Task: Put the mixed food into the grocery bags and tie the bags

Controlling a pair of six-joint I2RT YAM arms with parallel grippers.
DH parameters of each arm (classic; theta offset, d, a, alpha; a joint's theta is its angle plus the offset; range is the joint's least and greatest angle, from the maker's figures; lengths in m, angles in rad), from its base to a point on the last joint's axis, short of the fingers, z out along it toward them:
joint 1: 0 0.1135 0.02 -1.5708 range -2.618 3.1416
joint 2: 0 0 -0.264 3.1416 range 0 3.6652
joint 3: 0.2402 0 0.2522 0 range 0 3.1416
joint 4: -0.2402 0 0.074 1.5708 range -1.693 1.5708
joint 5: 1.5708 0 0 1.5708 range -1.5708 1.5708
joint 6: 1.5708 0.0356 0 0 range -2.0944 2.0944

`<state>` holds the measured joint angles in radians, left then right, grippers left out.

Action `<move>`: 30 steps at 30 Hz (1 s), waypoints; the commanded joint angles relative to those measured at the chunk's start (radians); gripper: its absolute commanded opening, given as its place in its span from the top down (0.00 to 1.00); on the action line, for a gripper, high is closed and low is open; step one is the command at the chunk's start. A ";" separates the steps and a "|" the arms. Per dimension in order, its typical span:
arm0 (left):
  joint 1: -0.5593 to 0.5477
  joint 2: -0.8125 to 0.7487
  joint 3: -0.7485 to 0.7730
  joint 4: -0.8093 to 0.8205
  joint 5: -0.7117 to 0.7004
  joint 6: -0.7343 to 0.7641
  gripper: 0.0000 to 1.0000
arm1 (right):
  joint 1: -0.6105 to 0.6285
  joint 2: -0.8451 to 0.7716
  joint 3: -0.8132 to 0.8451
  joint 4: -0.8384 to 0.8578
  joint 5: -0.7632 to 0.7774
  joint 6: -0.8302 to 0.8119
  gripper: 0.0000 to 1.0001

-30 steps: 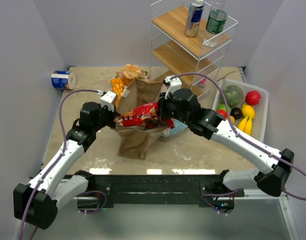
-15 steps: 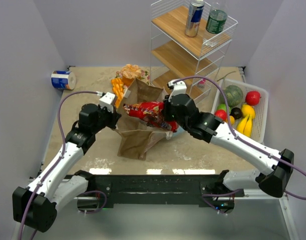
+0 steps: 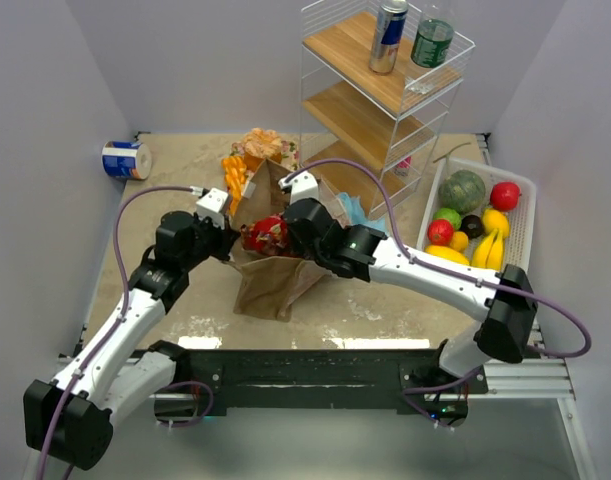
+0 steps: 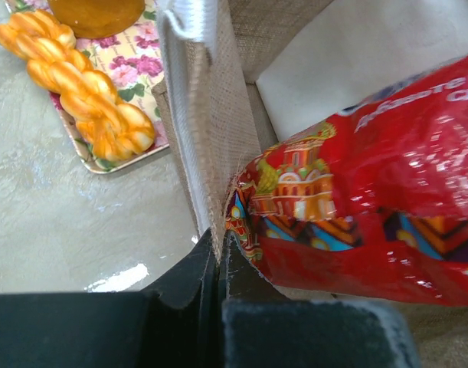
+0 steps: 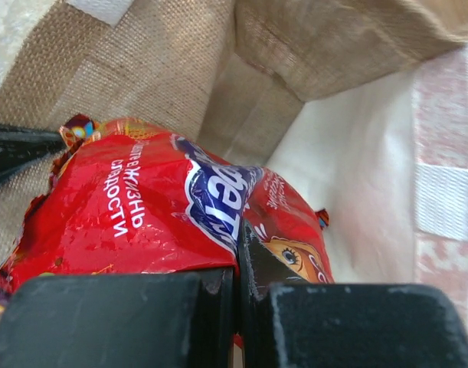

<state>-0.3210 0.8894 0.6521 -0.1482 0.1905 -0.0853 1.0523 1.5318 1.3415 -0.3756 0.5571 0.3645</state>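
Note:
The brown bag stands mid-table with its mouth open. My left gripper is shut on the bag's left rim, next to a pale handle. My right gripper is shut on a red snack packet and holds it inside the bag's mouth; the packet also shows in the left wrist view. The light-blue plastic bag peeks out behind my right arm. The drink can and green bottle stand on the shelf top. Fruit and vegetables lie in the white basket.
A white wire shelf rack stands at the back. The white slatted basket is at the right. A braided pastry and an orange cake on a floral tray lie behind the bag. A blue-and-white roll lies at the far left.
My right gripper has moved left and down with the red packet, from above the bag into its open mouth. My left gripper has stayed on the bag's rim.

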 commanded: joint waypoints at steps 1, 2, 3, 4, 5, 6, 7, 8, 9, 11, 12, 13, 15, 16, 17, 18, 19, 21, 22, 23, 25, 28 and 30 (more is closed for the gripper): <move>0.000 -0.004 0.004 0.053 0.027 0.004 1.00 | 0.002 0.102 0.041 0.129 -0.138 -0.015 1.00; 0.002 -0.001 0.007 0.050 0.027 0.005 1.00 | 0.000 0.150 0.050 0.116 -0.160 -0.010 1.00; 0.000 -0.001 0.006 0.050 0.027 0.005 1.00 | -0.008 0.177 0.053 0.112 -0.199 -0.003 1.00; 0.000 -0.006 0.004 0.053 0.026 0.005 1.00 | -0.009 0.195 0.053 0.112 -0.218 0.001 1.00; 0.000 -0.016 0.003 0.053 0.024 0.005 1.00 | -0.011 0.229 0.050 0.112 -0.232 0.001 1.00; 0.000 -0.024 0.000 0.058 0.020 0.004 1.00 | -0.012 0.243 0.047 0.109 -0.241 0.002 1.00; 0.000 -0.033 -0.003 0.065 0.004 0.004 1.00 | -0.015 0.255 0.044 0.101 -0.240 0.007 1.00; 0.000 -0.056 -0.006 0.070 -0.006 0.005 1.00 | -0.018 0.270 0.042 0.083 -0.238 0.008 1.00; 0.000 -0.069 -0.015 0.076 -0.014 0.004 1.00 | -0.024 0.287 0.042 0.070 -0.232 0.013 1.00; 0.000 -0.107 -0.025 0.096 -0.029 0.002 1.00 | -0.028 0.298 0.041 0.046 -0.221 0.011 1.00; 0.000 -0.118 -0.031 0.099 -0.034 0.001 1.00 | -0.028 0.295 0.039 0.038 -0.218 0.007 1.00; 0.000 -0.127 -0.035 0.108 -0.034 0.001 1.00 | -0.028 0.291 0.039 0.035 -0.217 0.004 1.00; 0.000 -0.148 -0.043 0.116 -0.036 -0.002 1.00 | -0.031 0.278 0.036 0.029 -0.215 -0.001 1.00; 0.000 -0.153 -0.046 0.127 -0.034 -0.002 1.00 | -0.031 0.266 0.039 0.021 -0.214 -0.004 1.00; 0.000 -0.150 -0.051 0.131 -0.031 -0.004 1.00 | -0.031 0.257 0.054 0.005 -0.221 -0.009 1.00; 0.000 -0.144 -0.048 0.128 -0.033 -0.002 1.00 | -0.031 0.246 0.061 -0.005 -0.232 -0.022 0.90; 0.000 -0.132 -0.043 0.110 -0.037 -0.002 1.00 | -0.031 0.213 0.065 -0.005 -0.247 -0.035 0.80; 0.000 -0.095 -0.023 0.087 -0.051 0.001 1.00 | -0.031 0.168 0.076 -0.008 -0.293 -0.059 0.51; 0.000 -0.086 -0.017 0.070 -0.057 0.002 1.00 | -0.031 0.139 0.082 -0.016 -0.305 -0.085 0.42; 0.000 -0.073 -0.013 0.065 -0.059 0.002 1.00 | -0.031 0.083 0.100 -0.032 -0.318 -0.096 0.34; 0.000 -0.069 -0.009 0.067 -0.059 0.002 1.00 | -0.031 0.024 0.131 -0.068 -0.260 -0.104 0.23; 0.000 -0.072 -0.011 0.067 -0.060 0.002 1.00 | -0.031 -0.071 0.215 -0.147 -0.125 -0.154 0.15; 0.000 -0.072 -0.012 0.068 -0.059 0.002 1.00 | -0.031 -0.133 0.283 -0.181 -0.029 -0.229 0.06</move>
<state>-0.3145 0.8135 0.6079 -0.1501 0.1188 -0.0853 1.0077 1.5475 1.4712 -0.5117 0.3790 0.2531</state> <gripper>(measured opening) 0.024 0.861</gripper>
